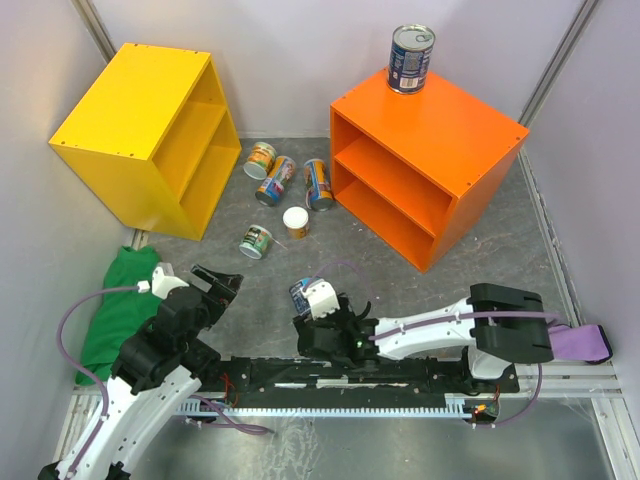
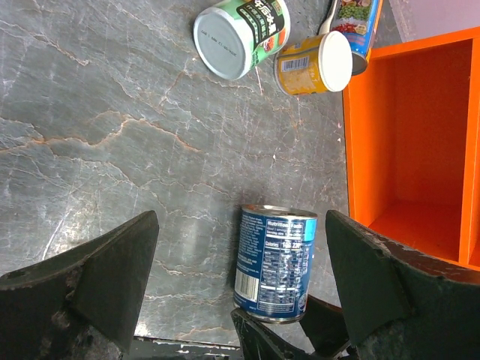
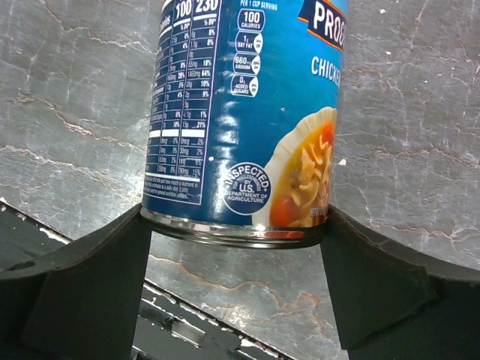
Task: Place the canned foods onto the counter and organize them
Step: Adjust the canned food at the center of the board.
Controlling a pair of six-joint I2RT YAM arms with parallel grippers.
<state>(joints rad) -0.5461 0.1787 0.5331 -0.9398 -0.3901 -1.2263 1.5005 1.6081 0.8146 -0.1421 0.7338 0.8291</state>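
Blue-labelled soup tin [image 3: 247, 112] lies just ahead of the arm bases, its long axis running straight out from your right gripper [image 3: 236, 221], whose fingers pinch its near rim. The orange counter [image 1: 450, 130] stands farther out, rightward. Your left gripper [image 1: 215, 282] gapes empty.

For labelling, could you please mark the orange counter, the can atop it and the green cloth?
Orange counter [image 1: 440, 125]: top external view, flat top.
Can [image 1: 410, 68]: top external view, label.
Green cloth [image 1: 112, 318]: top external view, middle.
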